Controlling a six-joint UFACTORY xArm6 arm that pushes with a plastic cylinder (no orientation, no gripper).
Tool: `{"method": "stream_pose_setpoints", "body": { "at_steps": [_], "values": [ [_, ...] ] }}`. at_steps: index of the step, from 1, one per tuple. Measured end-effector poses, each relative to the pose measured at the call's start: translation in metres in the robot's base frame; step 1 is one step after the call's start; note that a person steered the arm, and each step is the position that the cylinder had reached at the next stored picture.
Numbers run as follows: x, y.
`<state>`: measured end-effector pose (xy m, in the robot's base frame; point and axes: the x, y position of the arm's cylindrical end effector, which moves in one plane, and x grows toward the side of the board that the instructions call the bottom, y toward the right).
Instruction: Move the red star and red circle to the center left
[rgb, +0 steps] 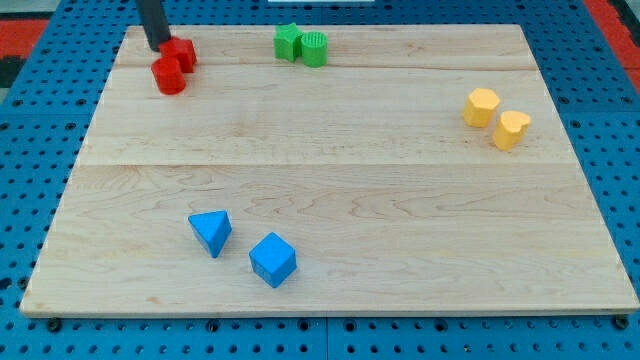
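My tip (160, 47) is a bare rod end with no claw to open or close, so there is nothing to say of a grasp. It sits at the far left corner of the wooden board (330, 200), touching or just beside the far-left edge of the red star (182, 53). The red circle (169, 76) lies touching the star on its near-left side. So both red blocks sit as a pair in the far left corner, and the centre left is nearer along the same side of the board.

As I judge it, the step in hand is to push the pair toward the near side. I am behind the star, which suits that. The push should run through both blocks in line, star pressing on circle, so that neither slips off sideways. A slow, straight stroke, a little rightward of the board's left edge, should keep the circle from rolling off the board.

The path looks free. The green star (288, 42) and green cylinder (315, 48) sit far, well to the right. The blue triangle (211, 232) and blue cube (272, 260) lie near, beyond the goal. The yellow hexagon (481, 106) and yellow heart (511, 129) are well apart at the right.
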<state>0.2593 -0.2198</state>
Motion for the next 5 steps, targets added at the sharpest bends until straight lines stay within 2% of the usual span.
{"method": "stream_pose_setpoints", "body": {
  "at_steps": [1, 2, 3, 4, 5],
  "values": [
    [0.030, -0.004],
    [-0.010, -0.082],
    [-0.035, -0.016],
    [-0.021, 0.033],
    [0.040, 0.025]
  ]
}}
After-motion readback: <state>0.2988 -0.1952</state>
